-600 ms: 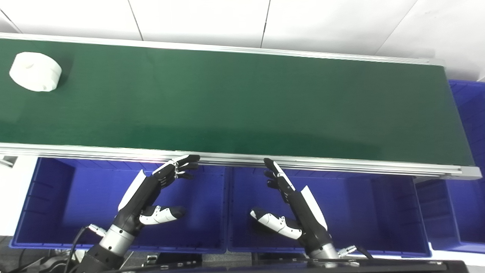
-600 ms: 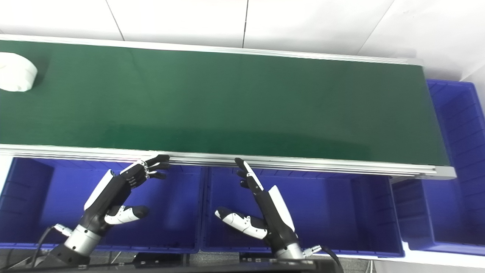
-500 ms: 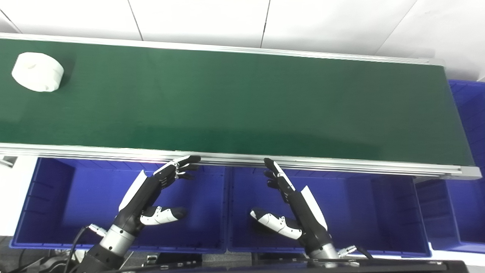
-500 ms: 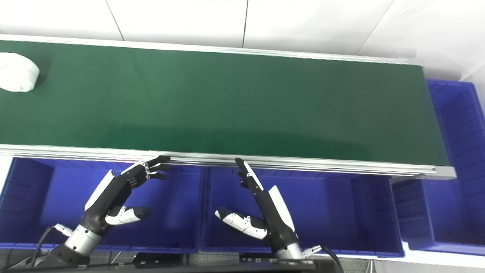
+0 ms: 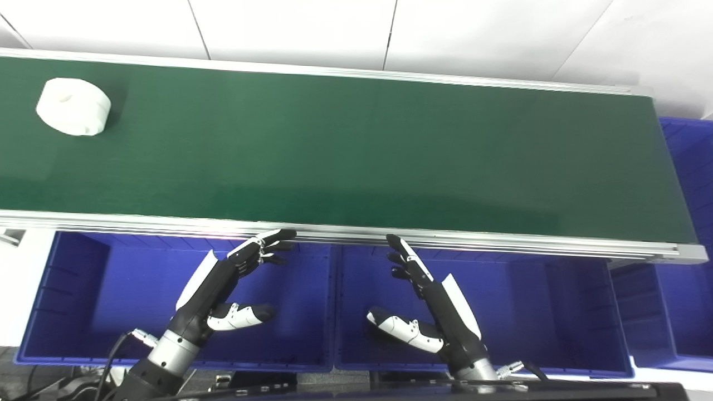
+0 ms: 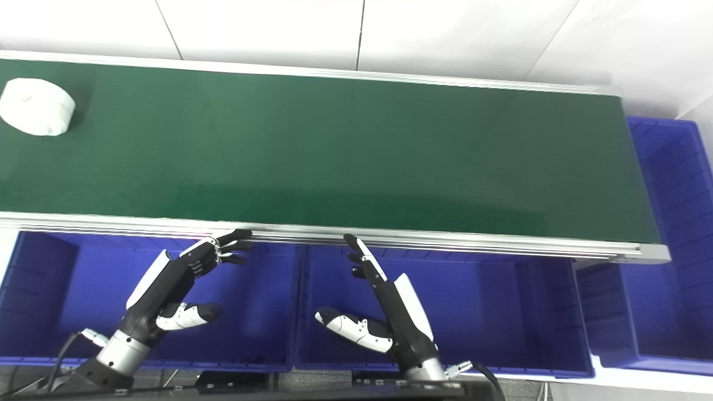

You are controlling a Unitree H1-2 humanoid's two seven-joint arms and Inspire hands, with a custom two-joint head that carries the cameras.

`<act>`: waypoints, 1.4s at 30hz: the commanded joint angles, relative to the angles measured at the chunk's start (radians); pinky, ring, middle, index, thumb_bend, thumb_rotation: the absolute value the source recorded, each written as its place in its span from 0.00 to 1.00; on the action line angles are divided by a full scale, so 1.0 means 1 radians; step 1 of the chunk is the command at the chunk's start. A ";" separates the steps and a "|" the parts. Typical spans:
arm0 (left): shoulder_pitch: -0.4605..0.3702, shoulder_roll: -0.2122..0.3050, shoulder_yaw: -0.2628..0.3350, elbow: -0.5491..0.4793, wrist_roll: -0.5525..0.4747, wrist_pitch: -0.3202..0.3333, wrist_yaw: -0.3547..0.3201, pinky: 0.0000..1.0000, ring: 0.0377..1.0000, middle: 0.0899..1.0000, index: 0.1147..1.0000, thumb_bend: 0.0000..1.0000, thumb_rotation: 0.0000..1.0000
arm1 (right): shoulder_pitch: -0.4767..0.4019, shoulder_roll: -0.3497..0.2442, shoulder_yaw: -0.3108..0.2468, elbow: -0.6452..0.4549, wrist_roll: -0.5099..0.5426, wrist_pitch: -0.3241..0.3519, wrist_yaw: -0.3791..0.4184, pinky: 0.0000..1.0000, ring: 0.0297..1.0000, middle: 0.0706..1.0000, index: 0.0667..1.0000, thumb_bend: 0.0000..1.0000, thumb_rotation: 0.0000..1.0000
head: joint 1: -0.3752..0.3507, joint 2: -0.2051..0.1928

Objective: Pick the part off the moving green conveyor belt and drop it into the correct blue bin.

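Observation:
A white round, puck-shaped part (image 5: 73, 106) lies on the green conveyor belt (image 5: 356, 150) at its far left. My left hand (image 5: 223, 289) hovers open over the left blue bin (image 5: 67, 289), fingertips close to the belt's near rail. Over the middle blue bin (image 5: 523, 312) my right hand (image 5: 426, 303) is open too, fingers stretched toward the rail and thumb out to the left. Neither hand holds anything, and both are far from the part.
A third blue bin (image 5: 688, 239) stands beyond the belt's right end. The aluminium rail (image 5: 501, 242) runs along the belt's near edge, just above the bins. White wall panels lie behind the belt.
The white part has travelled a little to the right along the belt. Both hands stay almost where they were.

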 commanded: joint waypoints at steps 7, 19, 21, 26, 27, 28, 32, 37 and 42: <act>0.006 0.000 0.001 -0.019 -0.007 -0.035 0.012 0.72 0.80 0.85 0.80 0.73 0.72 | 0.007 0.009 -0.002 -0.014 0.001 -0.058 -0.016 0.85 0.92 0.95 0.97 0.67 0.62 | 0.006 0.000; 0.018 -0.017 -0.049 0.037 0.035 -0.036 0.065 0.71 0.80 0.83 0.79 0.77 0.70 | 0.011 -0.026 -0.019 0.053 0.061 -0.138 -0.013 0.88 0.94 0.97 0.98 0.65 0.60 | 0.278 -0.160; 0.021 -0.018 -0.061 0.037 0.051 -0.036 0.085 0.72 0.79 0.82 0.78 0.79 0.68 | 0.006 -0.031 -0.023 0.071 0.076 -0.156 -0.009 0.88 0.94 0.98 0.99 0.63 0.58 | 0.313 -0.178; 0.020 -0.008 -0.090 0.035 0.068 -0.036 0.121 0.73 0.78 0.80 0.76 0.81 0.65 | 0.003 -0.034 -0.029 0.097 0.085 -0.179 -0.011 0.87 0.94 0.98 1.00 0.63 0.61 | 0.340 -0.198; 0.020 -0.005 -0.094 0.032 0.064 -0.036 0.124 0.73 0.78 0.80 0.76 0.81 0.64 | 0.003 -0.033 -0.030 0.102 0.087 -0.185 -0.012 0.86 0.94 0.98 1.00 0.63 0.61 | 0.343 -0.201; 0.022 -0.005 -0.094 0.028 0.057 -0.036 0.126 0.72 0.78 0.79 0.75 0.81 0.63 | 0.003 -0.032 -0.031 0.106 0.086 -0.190 -0.013 0.86 0.93 0.98 1.00 0.63 0.60 | 0.344 -0.202; 0.039 -0.009 -0.092 0.005 0.036 -0.036 0.134 0.71 0.77 0.79 0.74 0.83 0.62 | 0.004 -0.032 -0.033 0.112 0.080 -0.199 -0.014 0.85 0.93 0.97 0.99 0.62 0.60 | 0.343 -0.213; 0.044 -0.013 -0.081 -0.032 0.022 -0.036 0.143 0.66 0.73 0.78 0.72 0.83 0.61 | 0.000 -0.031 -0.035 0.128 0.082 -0.210 -0.014 0.87 0.94 0.97 0.99 0.62 0.60 | 0.351 -0.235; 0.031 -0.009 -0.056 -0.131 0.030 -0.036 0.152 0.62 0.69 0.77 0.72 0.83 0.63 | -0.012 -0.022 -0.037 0.160 0.080 -0.245 -0.025 0.86 0.93 0.97 0.98 0.61 0.59 | 0.361 -0.261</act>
